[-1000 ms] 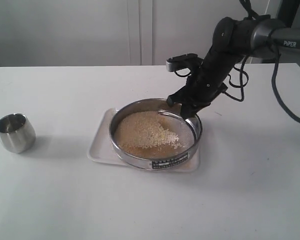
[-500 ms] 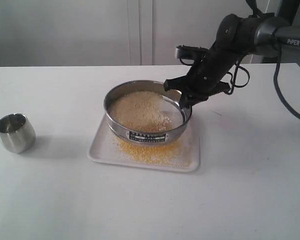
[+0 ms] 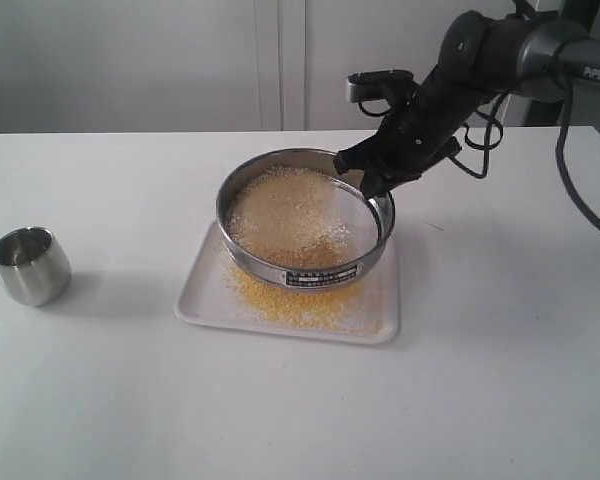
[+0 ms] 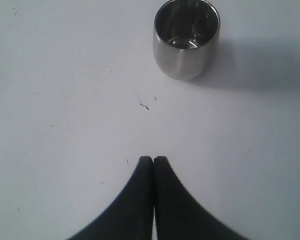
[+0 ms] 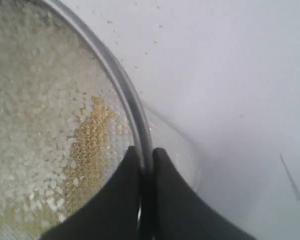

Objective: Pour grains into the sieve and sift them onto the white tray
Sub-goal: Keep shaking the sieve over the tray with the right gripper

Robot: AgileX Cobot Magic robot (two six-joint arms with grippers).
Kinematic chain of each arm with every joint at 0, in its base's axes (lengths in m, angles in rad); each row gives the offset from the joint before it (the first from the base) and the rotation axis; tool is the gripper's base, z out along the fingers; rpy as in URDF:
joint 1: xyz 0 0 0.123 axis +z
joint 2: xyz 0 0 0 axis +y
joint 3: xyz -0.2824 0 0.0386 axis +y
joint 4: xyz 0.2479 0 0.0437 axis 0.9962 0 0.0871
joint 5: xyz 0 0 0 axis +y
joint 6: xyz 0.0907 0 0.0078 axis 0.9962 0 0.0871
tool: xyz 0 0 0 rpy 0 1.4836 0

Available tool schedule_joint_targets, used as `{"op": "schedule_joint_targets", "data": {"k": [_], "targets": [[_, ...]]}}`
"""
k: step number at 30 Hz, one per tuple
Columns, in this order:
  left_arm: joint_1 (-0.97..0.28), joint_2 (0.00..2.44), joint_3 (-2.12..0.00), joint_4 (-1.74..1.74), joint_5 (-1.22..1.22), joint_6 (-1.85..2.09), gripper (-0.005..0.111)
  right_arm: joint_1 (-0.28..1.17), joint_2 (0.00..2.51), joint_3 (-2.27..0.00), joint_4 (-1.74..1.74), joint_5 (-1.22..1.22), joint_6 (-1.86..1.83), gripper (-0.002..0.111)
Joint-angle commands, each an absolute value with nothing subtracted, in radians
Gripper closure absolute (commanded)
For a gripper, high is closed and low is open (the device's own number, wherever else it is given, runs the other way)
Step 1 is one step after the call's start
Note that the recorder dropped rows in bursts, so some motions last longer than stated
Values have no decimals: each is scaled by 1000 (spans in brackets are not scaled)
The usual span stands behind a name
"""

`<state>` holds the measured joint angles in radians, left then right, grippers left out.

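Evidently stiff yet thin-walled, the wide round steel sieve (image 3: 265, 264) suits a rim pinch: the right gripper (image 5: 146, 152) clamps its edge; the left gripper (image 4: 153, 160) is closed, empty.

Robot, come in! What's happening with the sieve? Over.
Left fingers shut, empty. Right fingers shut on sieve rim, above white tray. Yellow grains on tray. Nothing blocking.

Open table (image 3: 120, 390) separates steel cup (image 3: 30, 265) from white tray (image 3: 202, 296) and sieve (image 3: 270, 267).
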<state>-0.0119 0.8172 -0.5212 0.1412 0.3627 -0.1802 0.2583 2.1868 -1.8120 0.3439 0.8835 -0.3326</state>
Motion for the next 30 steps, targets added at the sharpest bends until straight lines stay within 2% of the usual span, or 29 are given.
{"op": "schedule_joint_targets", "data": {"k": [1, 3, 5, 7, 8, 9, 11, 12, 13, 14, 15, 16, 17, 18, 19, 20, 21, 22, 23, 24, 25, 26, 28, 29, 30], "targets": [[-15, 809, -513, 134, 366, -180, 107, 258, 2174, -1842, 388, 904, -489, 108], [-15, 809, -513, 134, 367, -180, 107, 249, 2172, -1835, 416, 844, -80, 108], [-15, 809, -513, 134, 367, -180, 107, 249, 2171, -1852, 364, 950, -509, 108], [-15, 809, -513, 134, 367, -180, 107, 239, 2177, -1847, 403, 899, -54, 108], [-15, 809, -513, 134, 367, -180, 107, 239, 2182, -1847, 427, 940, -110, 108], [-15, 809, -513, 134, 367, -180, 107, 241, 2183, -1853, 385, 983, -370, 108], [-15, 809, -513, 134, 367, -180, 107, 229, 2175, -1847, 349, 908, 27, 108], [-15, 809, -513, 134, 367, -180, 107, 236, 2179, -1852, 391, 993, -327, 108], [-15, 809, -513, 134, 367, -180, 107, 238, 2171, -1857, 323, 1030, -524, 108], [-15, 809, -513, 134, 367, -180, 107, 238, 2169, -1857, 295, 969, -182, 108], [-15, 809, -513, 134, 367, -180, 107, 238, 2169, -1857, 312, 987, -101, 108], [-15, 809, -513, 134, 367, -180, 107, 238, 2166, -1861, 251, 1045, -442, 108], [-15, 809, -513, 134, 367, -180, 107, 236, 2164, -1859, 236, 982, -69, 108], [-15, 809, -513, 134, 367, -180, 107, 234, 2164, -1859, 287, 985, -44, 108], [-15, 809, -513, 134, 367, -180, 107, 239, 2171, -1859, 339, 1055, -484, 108], [-15, 809, -513, 134, 367, -180, 107, 239, 2171, -1859, 339, 1072, -550, 108], [-15, 809, -513, 134, 367, -180, 107, 239, 2174, -1859, 368, 999, -236, 108], [-15, 809, -513, 134, 367, -180, 107, 239, 2176, -1859, 387, 1000, -159, 108], [-15, 809, -513, 134, 367, -180, 107, 239, 2173, -1863, 334, 1059, -521, 108], [-15, 809, -513, 134, 367, -180, 107, 238, 2170, -1861, 302, 1064, -502, 108], [-15, 809, -513, 134, 367, -180, 107, 230, 2168, -1861, 332, 987, -107, 108], [-15, 809, -513, 134, 367, -180, 107, 230, 2170, -1861, 367, 1000, -89, 108], [-15, 809, -513, 134, 367, -180, 107, 230, 2170, -1865, 330, 1086, -580, 108], [-15, 809, -513, 134, 367, -180, 107, 230, 2166, -1862, 327, 1090, -590, 108], [-15, 809, -513, 134, 367, -180, 107, 226, 2166, -1858, 363, 1029, -416, 108]]}}
